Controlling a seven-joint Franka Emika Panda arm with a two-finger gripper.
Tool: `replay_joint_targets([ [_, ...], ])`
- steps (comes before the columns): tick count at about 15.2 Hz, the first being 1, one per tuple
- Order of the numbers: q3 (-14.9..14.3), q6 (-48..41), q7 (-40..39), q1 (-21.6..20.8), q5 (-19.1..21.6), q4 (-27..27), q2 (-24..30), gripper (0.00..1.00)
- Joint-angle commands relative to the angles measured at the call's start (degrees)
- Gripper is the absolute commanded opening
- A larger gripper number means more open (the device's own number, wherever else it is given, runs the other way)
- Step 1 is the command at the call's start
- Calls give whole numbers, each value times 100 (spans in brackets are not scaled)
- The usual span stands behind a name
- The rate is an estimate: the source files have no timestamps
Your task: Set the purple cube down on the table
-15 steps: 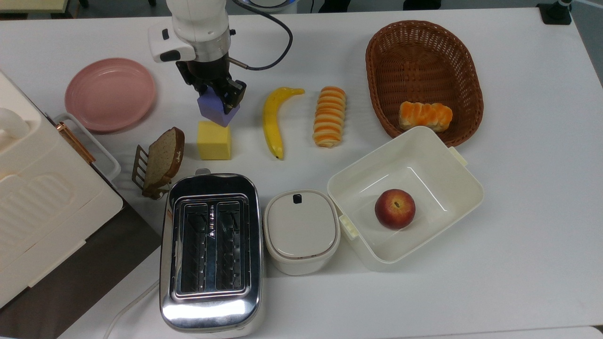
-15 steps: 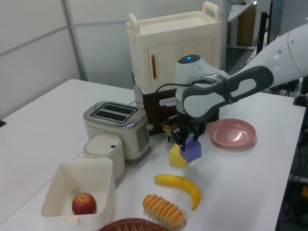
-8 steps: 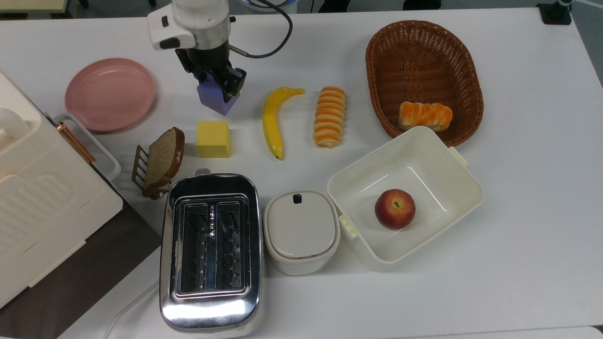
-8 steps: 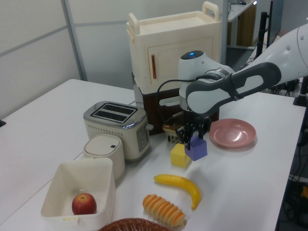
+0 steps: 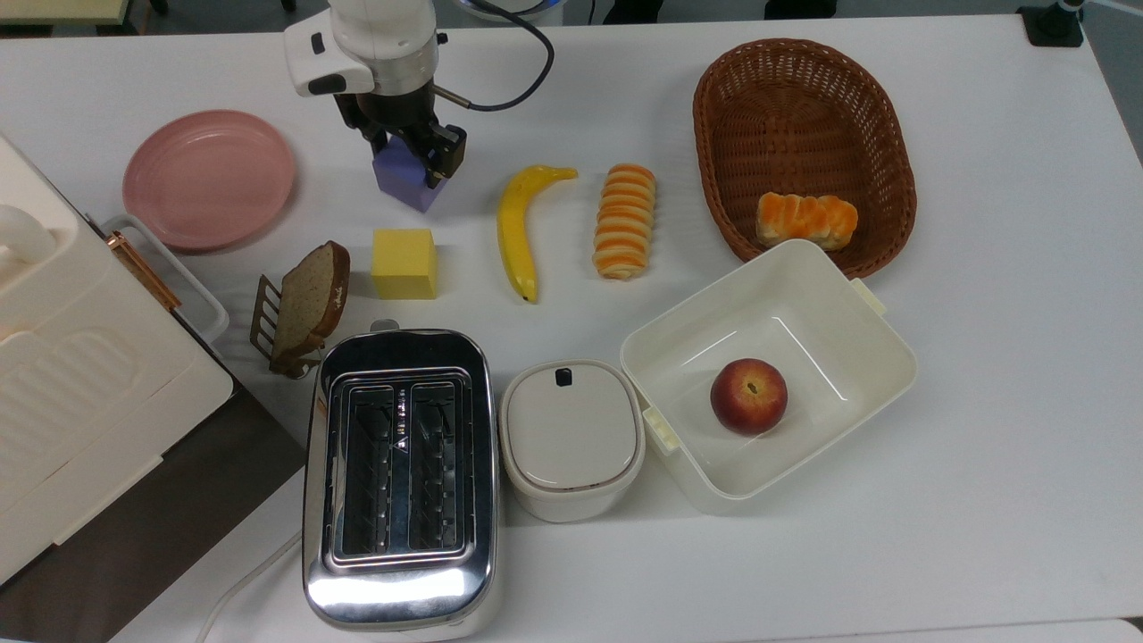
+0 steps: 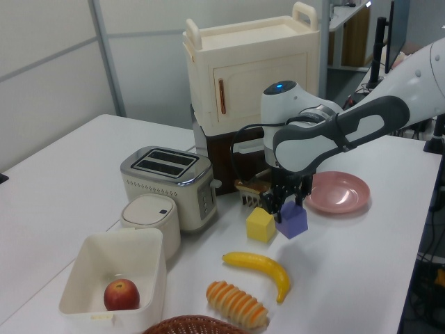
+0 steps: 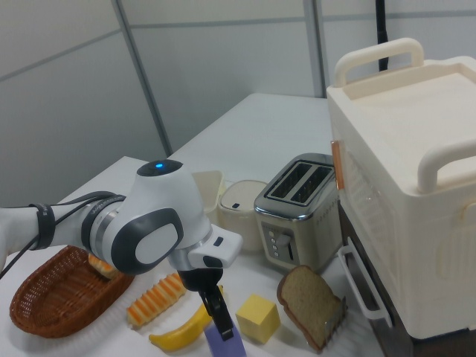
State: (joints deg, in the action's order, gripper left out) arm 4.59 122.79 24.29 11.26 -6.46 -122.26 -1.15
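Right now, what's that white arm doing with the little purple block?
The arm's two-finger gripper is opening around the small matte purple cube, low over the white table, between the round pink plate and the yellow banana, just beyond the yellow cube. It is letting go.

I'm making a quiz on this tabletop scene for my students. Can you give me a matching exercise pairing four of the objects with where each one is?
Things:
1. purple cube
2. peach
3. orange bun
4. bread slice

Places:
A. in the wicker basket
B. in the small rack by the toaster
C. between the opening gripper fingers
D. in the open white box

Pairs: 1-C, 2-D, 3-A, 4-B
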Motion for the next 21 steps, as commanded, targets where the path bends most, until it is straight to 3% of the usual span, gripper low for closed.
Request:
replay_joint_targets([
  [1, -20, -9, -74, -19, -154, 44, 115, 100],
  [6, -20, -62, -56, -54, -242, 175, 88, 100],
  [8, 59, -446, -91, -71, -251, 700, 106, 100],
  [10, 278, -1052, -188, -28, -199, 1673, 53, 100],
  [11, 297, -1108, -214, -19, -189, 1905, 44, 100],
  [13, 445, -1222, -1079, 7, -129, 2021, 44, 100],
  [16, 525, -2343, -1259, 52, -84, 2941, 9, 100],
  [18, 490, -2785, -1636, 52, 29, 3173, -17, 100],
  [21, 508, -3129, -1577, 25, 267, 3191, -17, 100],
])
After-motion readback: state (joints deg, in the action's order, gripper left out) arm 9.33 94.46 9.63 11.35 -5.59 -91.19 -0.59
